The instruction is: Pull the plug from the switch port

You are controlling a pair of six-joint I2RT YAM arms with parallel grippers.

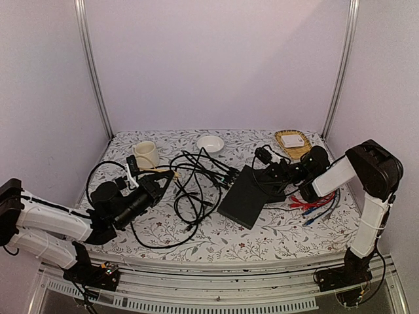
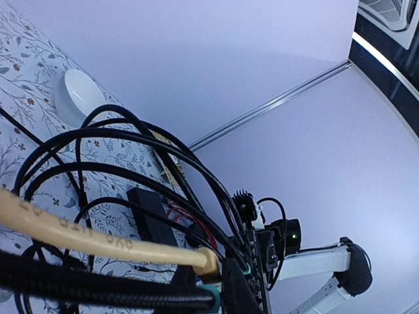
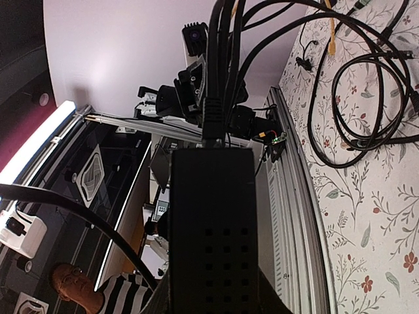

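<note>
A: Above the surface [image 1: 275,242], at its middle, hangs the switch [image 1: 243,196], its right edge grasped by the right tool [image 1: 280,178]. The risk?
B: The left tool [image 1: 169,178], clenched on the beige cable [image 2: 78,232], may drag the black cables [image 1: 194,167], not the plug [image 3: 213,114].

Our left arm [image 1: 52,222] lies low at the near left, its forearm reaching up and to the right, and its end effector [image 1: 162,180] is closed. Our right arm [image 1: 370,196] stands upright with the elbow high. Its forearm angles down to the left, and its end effector [image 1: 273,176] is clamped on the switch [image 1: 243,196].
</note>
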